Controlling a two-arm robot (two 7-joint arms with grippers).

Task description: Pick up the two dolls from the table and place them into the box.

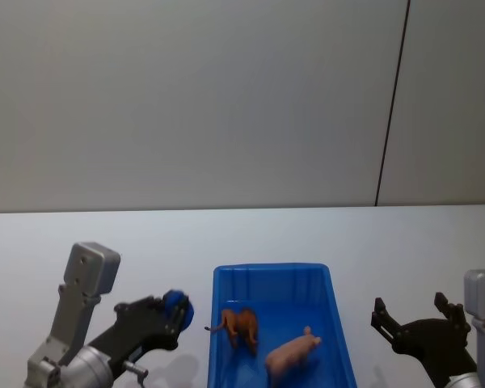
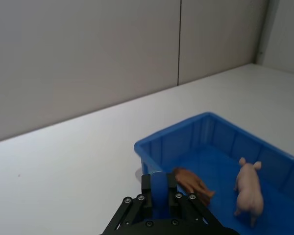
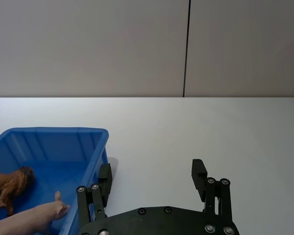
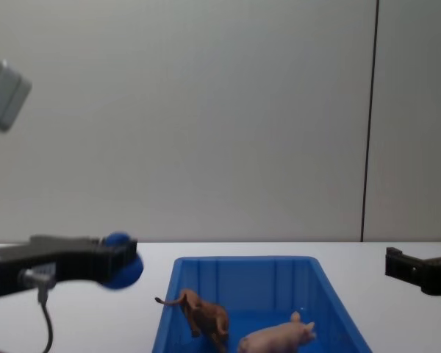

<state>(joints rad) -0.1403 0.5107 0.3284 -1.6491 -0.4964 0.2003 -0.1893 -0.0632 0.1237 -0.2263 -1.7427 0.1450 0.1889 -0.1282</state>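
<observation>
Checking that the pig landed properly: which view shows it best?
The left wrist view: the pig stands whole on the box floor. The head view shows it smaller; the chest and right wrist views cut it off.

Lighting is looking soft and even, coming from overhead, and nothing is blowing out. The table (image 1: 307, 242) is reading clean white with only faint shadows pooling just beside the box (image 1: 271, 279), toward 9 o'clock in the head view. Everything is looking a bit soft, especially the brown doll (image 1: 238, 326) and the pig (image 1: 293, 353). The wall is fading darker toward the top corners.
</observation>
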